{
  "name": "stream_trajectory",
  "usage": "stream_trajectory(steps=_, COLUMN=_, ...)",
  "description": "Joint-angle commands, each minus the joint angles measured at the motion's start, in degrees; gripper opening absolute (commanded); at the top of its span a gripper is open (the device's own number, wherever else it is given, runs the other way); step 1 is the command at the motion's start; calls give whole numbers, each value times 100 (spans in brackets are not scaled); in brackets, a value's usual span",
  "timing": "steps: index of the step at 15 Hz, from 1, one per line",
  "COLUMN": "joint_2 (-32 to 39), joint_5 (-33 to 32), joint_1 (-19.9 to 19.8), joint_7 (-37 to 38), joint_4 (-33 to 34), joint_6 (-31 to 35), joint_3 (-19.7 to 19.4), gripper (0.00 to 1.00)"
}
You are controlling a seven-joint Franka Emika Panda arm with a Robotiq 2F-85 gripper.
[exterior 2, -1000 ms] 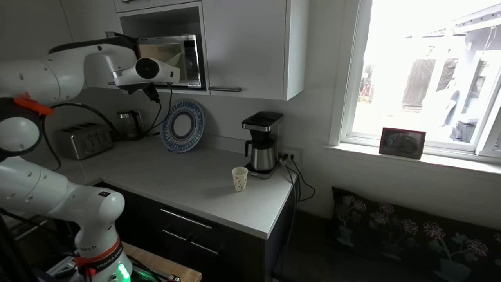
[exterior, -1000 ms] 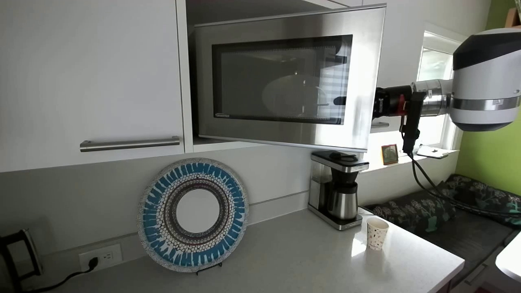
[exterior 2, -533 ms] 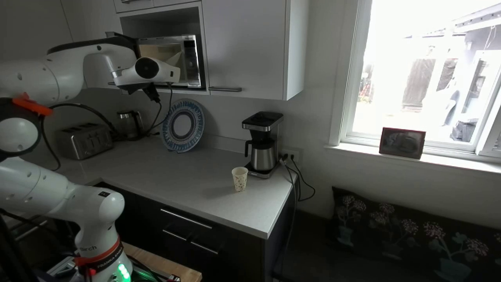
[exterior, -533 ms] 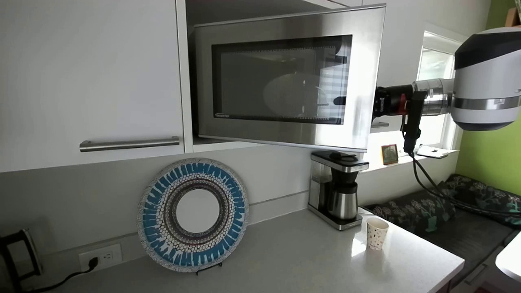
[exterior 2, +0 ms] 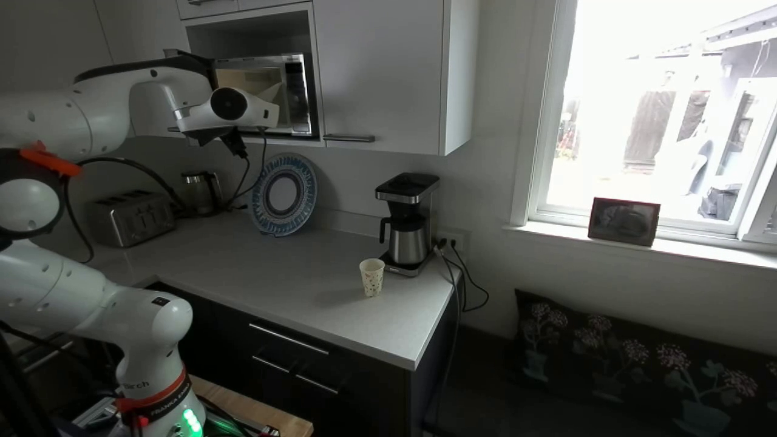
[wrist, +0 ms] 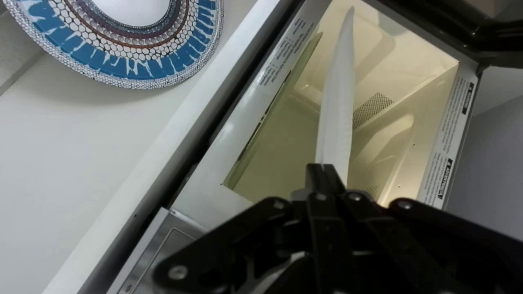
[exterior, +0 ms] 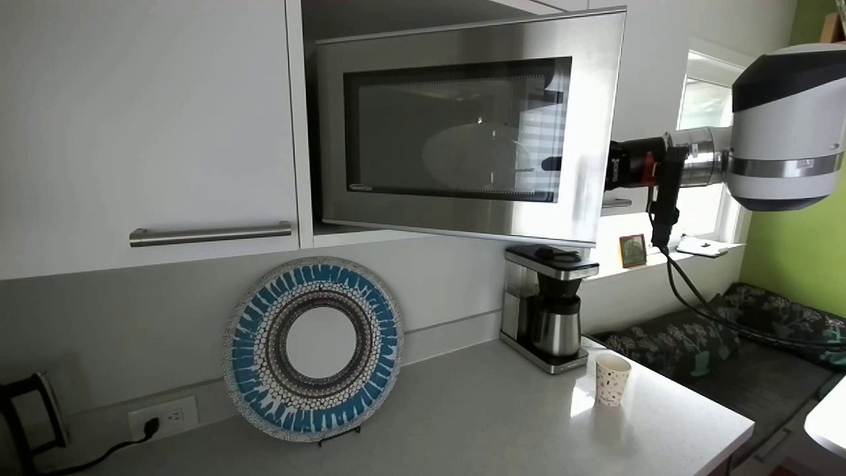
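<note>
White, thin plate, nearly edge-on in the wrist view, clamped in the pincer

A bright window stands between white cabinets and a lime-green wall

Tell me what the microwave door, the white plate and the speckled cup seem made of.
The microwave door: likely brushed stainless steel, by its soft grey sheen; its see-through, reflective window is probably glass. The white plate: matte, probably paper, perhaps foam; thin, with a faintly ridged edge. The speckled cup: likely paper, matte, given its thin rim and printed specks.
</note>
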Motion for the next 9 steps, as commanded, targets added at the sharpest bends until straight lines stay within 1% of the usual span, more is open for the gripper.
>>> stream_trajectory(steps=1, joint_2=439, joint_5=-141, joint_1=-238, joint_7=529, joint_4=416, joint_6=-392, joint_3=219, gripper=0)
stream_trajectory(steps=5, joint_2=800, joint_5=-189, joint_1=-339, joint_7=1027, joint_4=813, joint_6=-622, joint_3=399, gripper=0)
stream_trajectory(steps=9, joint_2=1141, joint_5=-248, joint_1=-441, joint_7=1384, joint_4=1158, joint_6=-602, joint_3=538, gripper=0)
